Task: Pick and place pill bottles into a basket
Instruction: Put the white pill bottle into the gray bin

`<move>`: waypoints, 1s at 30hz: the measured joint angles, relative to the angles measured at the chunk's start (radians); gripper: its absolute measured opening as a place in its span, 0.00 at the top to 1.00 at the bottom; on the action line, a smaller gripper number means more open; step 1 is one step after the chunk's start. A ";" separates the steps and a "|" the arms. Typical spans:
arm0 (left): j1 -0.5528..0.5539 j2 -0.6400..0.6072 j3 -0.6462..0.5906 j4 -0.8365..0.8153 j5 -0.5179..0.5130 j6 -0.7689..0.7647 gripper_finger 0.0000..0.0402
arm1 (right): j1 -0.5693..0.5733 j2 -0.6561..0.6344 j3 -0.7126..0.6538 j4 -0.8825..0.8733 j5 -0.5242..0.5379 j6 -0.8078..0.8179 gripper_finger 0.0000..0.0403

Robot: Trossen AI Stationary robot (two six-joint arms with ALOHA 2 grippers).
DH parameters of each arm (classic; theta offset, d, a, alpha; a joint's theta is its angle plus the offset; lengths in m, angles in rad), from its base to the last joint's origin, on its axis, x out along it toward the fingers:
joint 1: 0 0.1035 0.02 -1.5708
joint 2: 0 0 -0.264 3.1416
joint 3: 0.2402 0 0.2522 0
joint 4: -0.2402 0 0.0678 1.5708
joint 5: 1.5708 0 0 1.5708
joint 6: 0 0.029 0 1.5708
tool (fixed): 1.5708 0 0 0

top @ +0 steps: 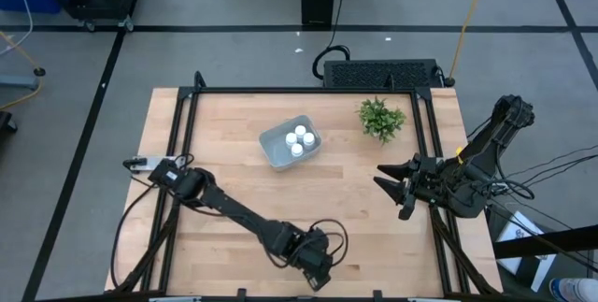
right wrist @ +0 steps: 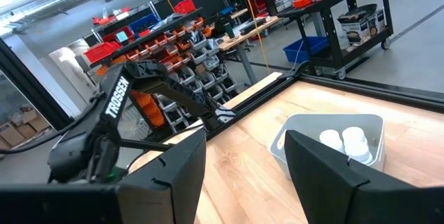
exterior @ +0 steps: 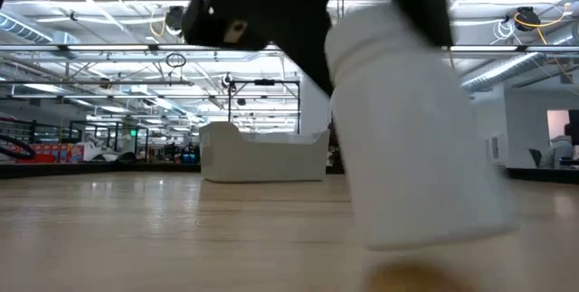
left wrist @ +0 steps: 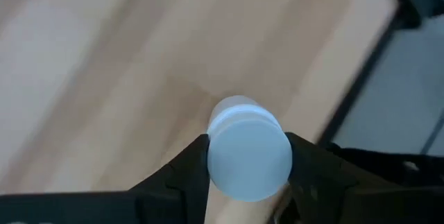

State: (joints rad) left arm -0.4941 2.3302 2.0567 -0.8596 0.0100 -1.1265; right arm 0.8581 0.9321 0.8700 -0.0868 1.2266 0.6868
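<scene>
My left gripper (top: 316, 263) is near the table's front edge, shut on a white pill bottle (left wrist: 248, 158). The bottle fills the low view (exterior: 416, 129) and is hidden under the gripper in the high view. The pale blue-grey basket (top: 273, 149) stands at the table's middle, toward the far side, with four white bottles (top: 300, 139) standing in it. It also shows in the low view (exterior: 262, 152) and the right wrist view (right wrist: 298, 141). My right gripper (top: 397, 182) is open and empty at the table's right side, pointing toward the basket. My left gripper pinches the bottle between its two fingers (left wrist: 194, 165), one on each side of its upper part just below the cap (left wrist: 248, 161). The fingers come from above, pointing down. The bottle hangs tilted below them, and its bottom (exterior: 443, 233) seems just clear of the table.
A small green plant (top: 381, 118) stands at the far right of the table, beyond my right gripper. A black frame (top: 308, 91) runs around the tabletop. Bare wood lies between my left gripper and the basket.
</scene>
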 joint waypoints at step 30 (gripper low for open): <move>0.551 -0.295 0.000 -0.489 -0.196 0.727 0.59 | -0.009 -0.019 0.000 0.008 0.183 -0.026 0.52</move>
State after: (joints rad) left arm 0.0566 2.0352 2.0563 -1.3486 -0.1865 -0.3993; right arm 0.8494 0.9131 0.8696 -0.0790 1.4094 0.6609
